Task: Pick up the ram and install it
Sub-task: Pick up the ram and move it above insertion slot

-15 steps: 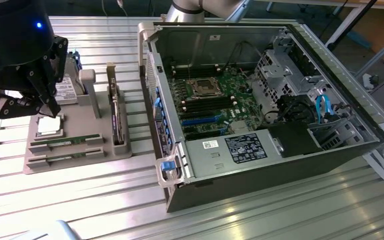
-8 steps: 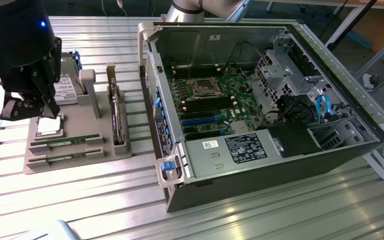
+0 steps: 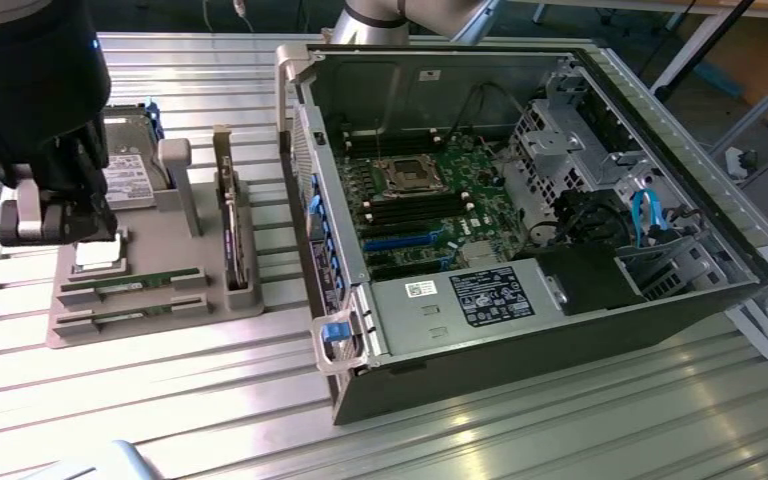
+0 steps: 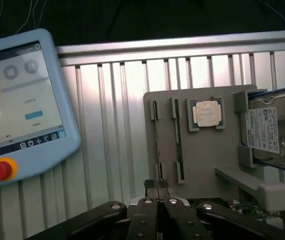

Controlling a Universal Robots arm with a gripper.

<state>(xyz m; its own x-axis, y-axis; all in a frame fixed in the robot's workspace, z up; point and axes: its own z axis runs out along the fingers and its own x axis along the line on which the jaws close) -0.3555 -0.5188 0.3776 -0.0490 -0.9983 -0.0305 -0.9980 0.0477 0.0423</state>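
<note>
The gripper (image 4: 157, 190) hangs above the grey tray (image 4: 202, 165), its fingers pressed together and holding nothing. The two ram sticks (image 3: 131, 284) lie on edge in the tray, near its tips, with their long axis running straight away from them. The computer case (image 3: 518, 200) stands well apart.

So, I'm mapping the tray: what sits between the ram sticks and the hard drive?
The processor, in its own recess of the tray, lies between the ram sticks and the hard drive; the wrist view shows it.
</note>
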